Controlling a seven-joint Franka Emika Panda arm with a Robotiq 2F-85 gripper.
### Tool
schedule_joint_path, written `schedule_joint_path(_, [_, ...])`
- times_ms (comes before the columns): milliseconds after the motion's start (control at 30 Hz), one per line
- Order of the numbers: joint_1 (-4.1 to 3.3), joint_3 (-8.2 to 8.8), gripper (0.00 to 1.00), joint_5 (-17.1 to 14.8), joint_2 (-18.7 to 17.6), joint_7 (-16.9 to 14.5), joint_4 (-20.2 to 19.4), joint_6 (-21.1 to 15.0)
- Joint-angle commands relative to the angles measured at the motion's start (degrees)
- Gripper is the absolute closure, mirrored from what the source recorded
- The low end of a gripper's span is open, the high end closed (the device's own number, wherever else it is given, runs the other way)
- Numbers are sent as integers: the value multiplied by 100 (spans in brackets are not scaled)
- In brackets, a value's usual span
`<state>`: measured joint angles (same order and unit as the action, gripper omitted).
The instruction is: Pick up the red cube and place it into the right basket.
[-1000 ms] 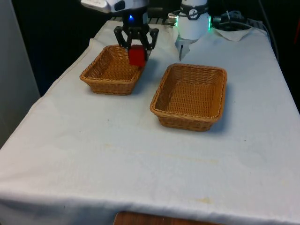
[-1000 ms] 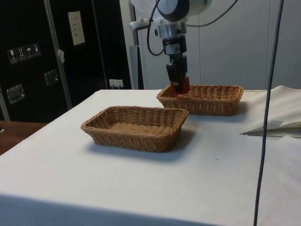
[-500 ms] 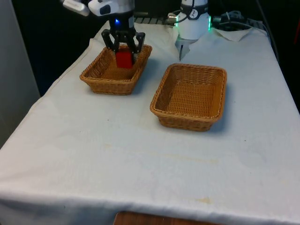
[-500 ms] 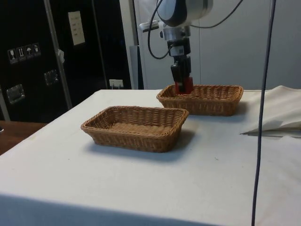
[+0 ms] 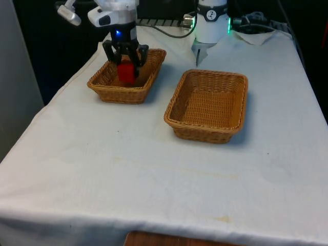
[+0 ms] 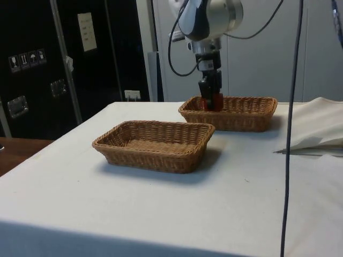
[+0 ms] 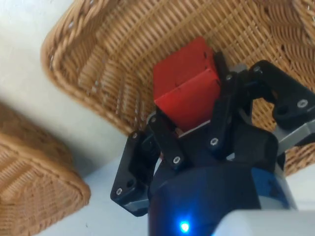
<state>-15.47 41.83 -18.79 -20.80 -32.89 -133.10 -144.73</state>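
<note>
The red cube (image 5: 125, 72) hangs inside the wicker basket (image 5: 102, 81) on the front view's left, held just above its floor. My black gripper (image 5: 125, 67) is shut on the cube, its fingers clamped on two opposite faces (image 7: 189, 91). From the side, the gripper (image 6: 212, 101) and the cube (image 6: 214, 100) dip below the rim of the far basket (image 6: 241, 115). A second, empty wicker basket (image 5: 233, 110) stands on the front view's right; it is the near basket (image 6: 150, 147) in the side view.
The two baskets stand side by side on the white cloth with a narrow gap between them. The robot's base (image 5: 211, 23) rises behind them at the table's far end. A crumpled fold of cloth (image 6: 316, 139) lies beside the far basket.
My gripper has carried the cube towards the front view's left and down, from above the left basket's inner rim into that basket. The grip stayed shut.
</note>
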Motion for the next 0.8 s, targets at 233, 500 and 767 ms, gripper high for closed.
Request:
schedule_joint_path(233, [34, 17, 98, -407, -189, -298, 52, -97])
schedule_joint_path(500, [29, 52, 44, -401, -201, -298, 57, -69])
schedule_joint_path(767, [29, 57, 0, -401, -201, -298, 57, -57])
